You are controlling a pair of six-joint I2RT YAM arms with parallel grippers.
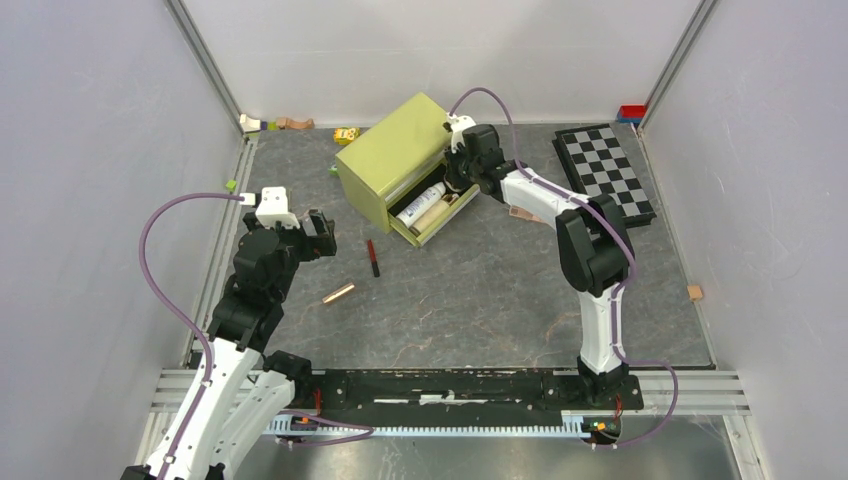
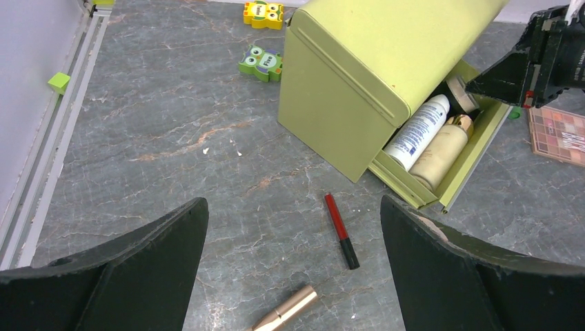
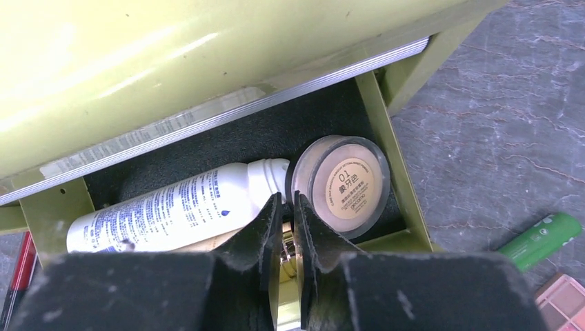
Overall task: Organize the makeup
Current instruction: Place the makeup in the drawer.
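Note:
A yellow-green box stands at the back with its drawer pulled out. In the drawer lie a white bottle, a tan bottle and a round tan compact. My right gripper hangs over the drawer's front, its tips between bottle and compact, jaws nearly together with nothing gripped. A green stick and the eyeshadow palette lie right of the drawer. My left gripper is open above the floor, over a red-black pencil and a rose-gold tube.
A chequered board lies at the back right. Owl toy blocks sit left of the box, a green one with a yellow one behind. A small green cube rests by the left rail, a tan block at the right edge.

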